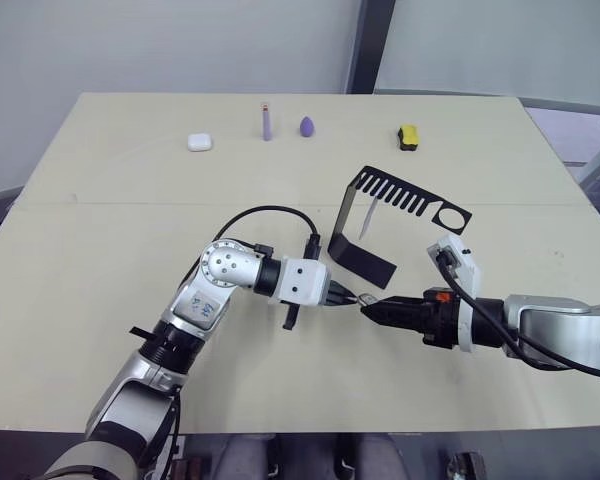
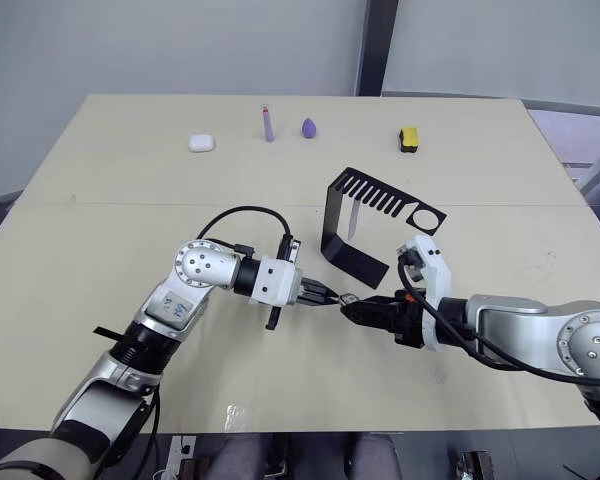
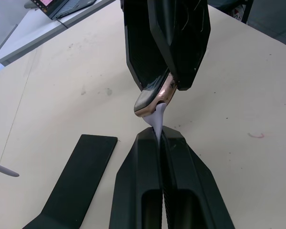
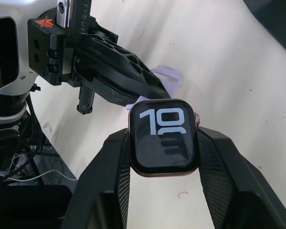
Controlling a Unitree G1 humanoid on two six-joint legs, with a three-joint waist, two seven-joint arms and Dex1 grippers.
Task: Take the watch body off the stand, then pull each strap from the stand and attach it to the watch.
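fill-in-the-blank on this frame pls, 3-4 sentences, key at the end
1. The right tool is shut on the ____.
2. The left tool pinches a pale ____ whose end meets the watch body.
3. One strap hangs from the slotted top arm of the black ____.
4. On the table's far side, the purple stick lies between the white case and the purple ____.

Missing words: watch body; strap; stand; egg shape

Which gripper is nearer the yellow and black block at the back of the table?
Right. The right gripper sits in front of the yellow and black block, slightly to its left; the left gripper is farther left.
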